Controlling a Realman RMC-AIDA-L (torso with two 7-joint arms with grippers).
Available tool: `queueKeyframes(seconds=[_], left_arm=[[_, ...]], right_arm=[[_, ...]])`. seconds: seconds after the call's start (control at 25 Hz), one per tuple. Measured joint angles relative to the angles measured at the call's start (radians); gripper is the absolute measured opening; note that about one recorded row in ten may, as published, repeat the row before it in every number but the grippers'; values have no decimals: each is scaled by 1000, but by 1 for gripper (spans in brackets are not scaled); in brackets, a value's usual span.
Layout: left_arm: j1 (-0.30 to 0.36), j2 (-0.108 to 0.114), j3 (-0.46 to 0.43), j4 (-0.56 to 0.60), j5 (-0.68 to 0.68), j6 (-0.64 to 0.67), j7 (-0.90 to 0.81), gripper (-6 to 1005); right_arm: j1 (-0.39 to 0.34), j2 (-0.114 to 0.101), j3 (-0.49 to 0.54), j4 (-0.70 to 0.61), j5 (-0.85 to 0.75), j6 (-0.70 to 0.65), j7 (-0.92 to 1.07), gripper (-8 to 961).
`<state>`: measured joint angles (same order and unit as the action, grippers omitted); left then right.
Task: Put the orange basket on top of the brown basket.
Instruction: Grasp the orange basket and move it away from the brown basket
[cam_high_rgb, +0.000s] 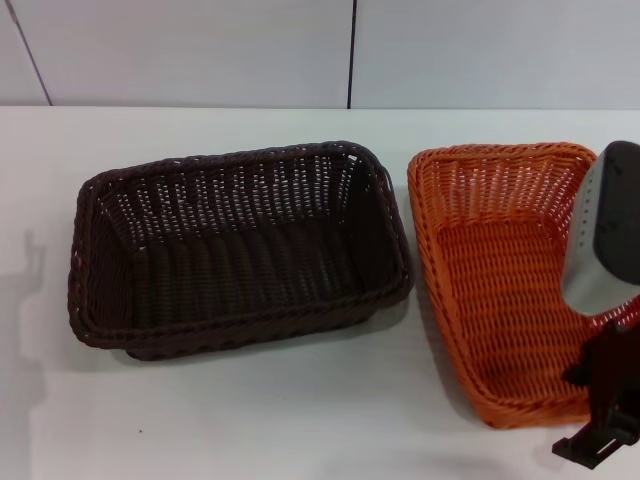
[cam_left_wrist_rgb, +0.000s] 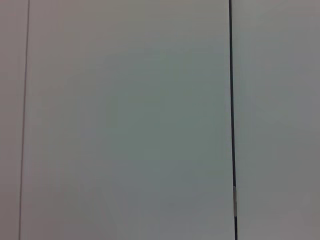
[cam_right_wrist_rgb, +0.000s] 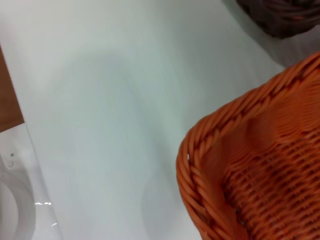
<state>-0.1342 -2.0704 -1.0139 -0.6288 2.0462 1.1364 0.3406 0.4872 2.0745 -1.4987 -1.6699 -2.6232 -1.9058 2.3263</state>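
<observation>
There are 2 baskets on the white tabletop (cam_high_rgb: 300, 420), 1 of each colour, both sitting upright and open side up. The brown basket (cam_high_rgb: 240, 250) lies on the far side of the orange one from the right hand, well toward the robot's left. The orange basket (cam_high_rgb: 500, 280) sits just beside it, with a narrow strip of bare tabletop between their near rims, so the 2 are not touching and neither is stacked on the other.

Only 1 arm shows from the head view: the right arm's grey and black casing hangs over the orange basket's outer edge, and the right hand (cam_high_rgb: 600, 440) is at the basket's near edge, its black parts just outside the braided rim. I cannot tell whether this hand is open, closed or gripping the rim; its fingers are not clear.

From the right wrist view, the orange basket's rounded corner (cam_right_wrist_rgb: 250, 170) fills the frame right under that hand, and a sliver of the brown basket (cam_right_wrist_rgb: 285, 15) shows beyond it.

The left hand is out of sight; its wrist camera faces only a pale panelled wall (cam_left_wrist_rgb: 125, 120).
</observation>
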Motion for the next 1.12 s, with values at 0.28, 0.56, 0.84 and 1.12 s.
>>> queueKeyframes(seconds=[0.28, 0.56, 0.84, 1.12], left_arm=[[1, 3, -7, 7, 0, 0, 0, 804], [-6, 6, -9, 21, 0, 1, 0, 804], [-18, 6, -9, 42, 2, 3, 0, 803], [-27, 7, -9, 52, 8, 7, 0, 803]], right_arm=[[11, 1, -43, 25, -42, 33, 27, 795], [29, 1, -85, 46, -85, 60, 74, 528], [24, 2, -109, -15, -91, 88, 137, 322], [18, 4, -129, -165, -125, 119, 249, 214]])
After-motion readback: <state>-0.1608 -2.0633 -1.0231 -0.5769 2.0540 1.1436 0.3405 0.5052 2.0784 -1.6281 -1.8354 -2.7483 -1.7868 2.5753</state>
